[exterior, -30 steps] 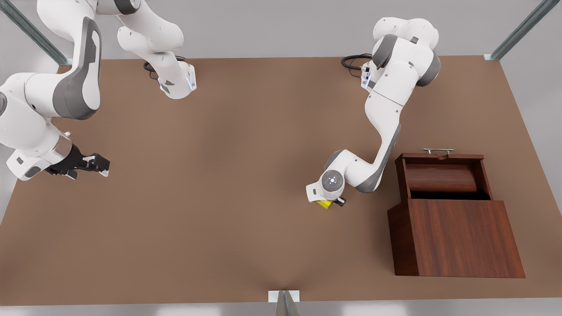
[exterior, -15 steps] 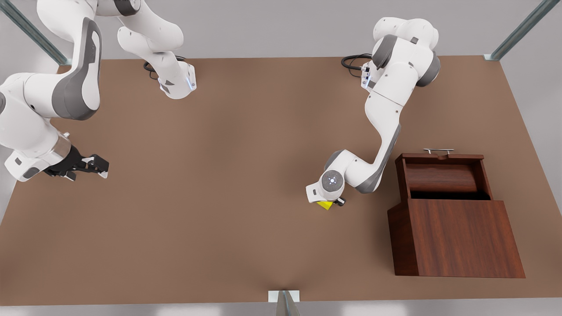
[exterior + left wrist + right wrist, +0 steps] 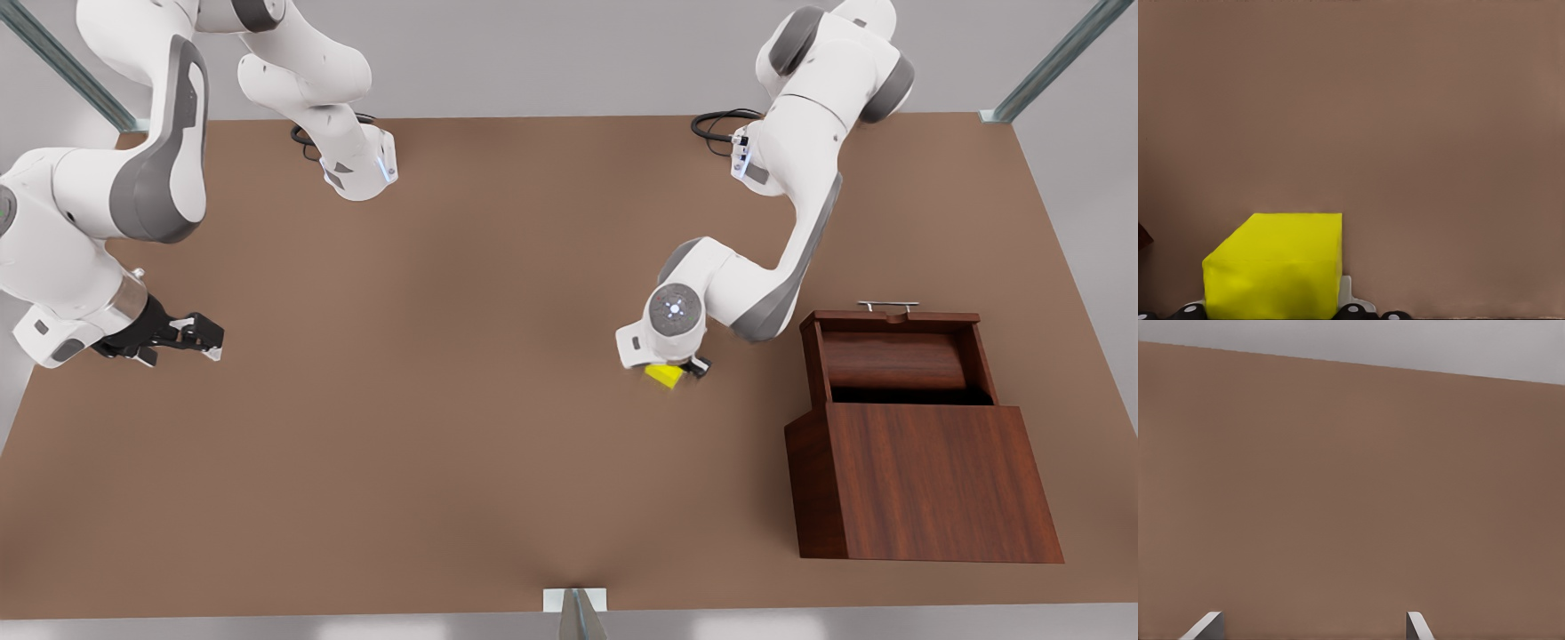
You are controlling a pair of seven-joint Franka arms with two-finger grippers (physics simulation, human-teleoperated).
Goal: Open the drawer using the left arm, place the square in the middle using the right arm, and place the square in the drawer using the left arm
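The yellow square [image 3: 664,376] hangs just above the brown tabletop near its middle [image 3: 498,356], with my left gripper [image 3: 683,368] shut on it. In the left wrist view the square [image 3: 1275,267] sits between the finger pads [image 3: 1346,293], with bare table beyond. The drawer [image 3: 893,357] of the wooden cabinet [image 3: 925,480] stands pulled out at the front view's right, its silver handle [image 3: 887,305] at the far end. My right gripper [image 3: 201,341] waits open low over the table at the front view's left, and its fingertips [image 3: 1415,625] are spread with nothing between them.
Both arm bases stand at the table's back edge, a black cable loop [image 3: 716,124] beside the left arm's base. A metal bracket [image 3: 575,601] sits at the front edge. Open tabletop lies between the square and the cabinet.
My left arm has risen and drawn back a little, lifting the square off the table. The right arm has barely shifted.
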